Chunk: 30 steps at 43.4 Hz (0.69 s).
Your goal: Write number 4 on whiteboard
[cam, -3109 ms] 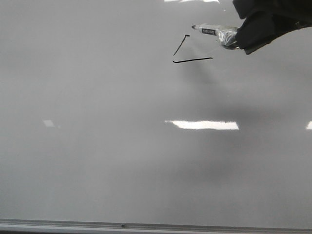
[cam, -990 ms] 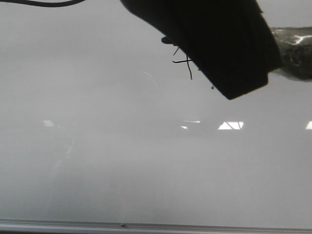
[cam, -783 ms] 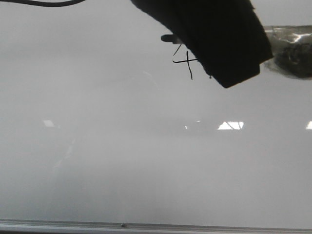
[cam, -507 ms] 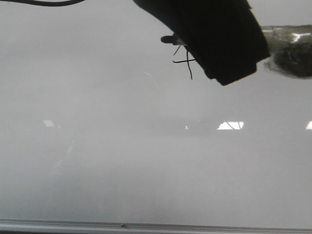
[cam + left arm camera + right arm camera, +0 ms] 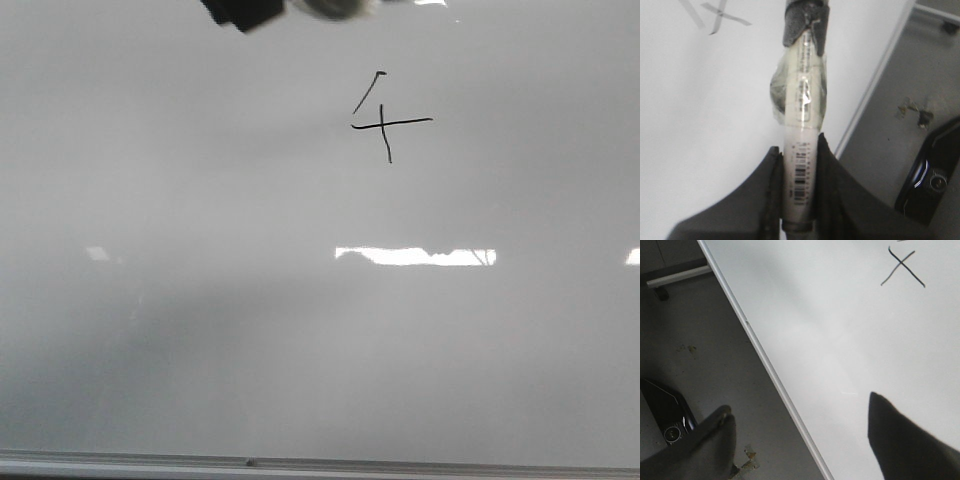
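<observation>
The number 4 (image 5: 385, 117) is drawn in thin black strokes on the upper middle of the whiteboard (image 5: 300, 330), fully in sight. Its crossing strokes also show in the right wrist view (image 5: 902, 267) and partly in the left wrist view (image 5: 715, 15). My left gripper (image 5: 799, 147) is shut on a white marker (image 5: 802, 100) wrapped in tape, its dark tip held off the board. In the front view only a dark piece of that gripper (image 5: 245, 10) and a bit of the marker (image 5: 335, 8) show at the top edge, left of the 4. My right gripper (image 5: 800, 412) is open and empty over the board's edge.
The silver-grey frame strip (image 5: 320, 465) runs along the board's lower edge, also in the right wrist view (image 5: 765, 365). Beyond it lies grey floor with a dark device (image 5: 665, 415) (image 5: 932, 177) and debris (image 5: 750, 457). Bright glare patches (image 5: 415, 256) lie on the board.
The 4 gained its short vertical stroke. The dark arm that covered the right of the 4 has moved up and left, to the top edge, leaving the whole 4 uncovered.
</observation>
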Motion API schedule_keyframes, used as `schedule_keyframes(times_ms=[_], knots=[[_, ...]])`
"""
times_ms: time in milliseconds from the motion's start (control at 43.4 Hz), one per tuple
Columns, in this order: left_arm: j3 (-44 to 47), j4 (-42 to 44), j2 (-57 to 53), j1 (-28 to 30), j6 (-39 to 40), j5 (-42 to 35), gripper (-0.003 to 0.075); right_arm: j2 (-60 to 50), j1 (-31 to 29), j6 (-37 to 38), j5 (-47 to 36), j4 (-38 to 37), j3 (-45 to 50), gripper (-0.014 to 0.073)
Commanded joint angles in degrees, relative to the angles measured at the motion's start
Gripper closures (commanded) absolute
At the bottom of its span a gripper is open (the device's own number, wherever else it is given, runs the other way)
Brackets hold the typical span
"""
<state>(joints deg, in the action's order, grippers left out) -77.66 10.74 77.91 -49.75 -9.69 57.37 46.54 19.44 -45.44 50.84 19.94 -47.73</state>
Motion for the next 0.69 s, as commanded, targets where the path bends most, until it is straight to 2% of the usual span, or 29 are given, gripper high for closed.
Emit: schedule_keyframes(times_ms=[0,161,322,438,599,668], knots=[[1.6,2.1,-6.4,4.8,6.2,-4.4,0.0709,-0.5,-0.9,0.5,-3.3,0.6,-1.8,0.0025],[11.3,2.1,-15.2,16.3,9.1,-12.5,0.0709,-0.5,-0.9,0.5,-3.3,0.6,-1.8,0.0025],[22.3,2.1,-22.6,29.3,15.5,-23.5,0.0709,-0.5,-0.9,0.5,-3.8,0.6,-1.8,0.0025],[31.2,1.9,-25.1,37.0,23.2,-38.9,0.0709,-0.5,-0.9,0.5,-4.3,0.7,-1.8,0.0025],[43.9,1.7,-23.9,42.7,23.2,-62.7,0.0709,-0.5,-0.9,0.5,-4.5,0.7,-1.8,0.0025],[47.3,1.7,-22.2,43.7,23.2,-69.4,0.0709,-0.5,-0.9,0.5,-4.5,0.7,-1.8,0.0025]])
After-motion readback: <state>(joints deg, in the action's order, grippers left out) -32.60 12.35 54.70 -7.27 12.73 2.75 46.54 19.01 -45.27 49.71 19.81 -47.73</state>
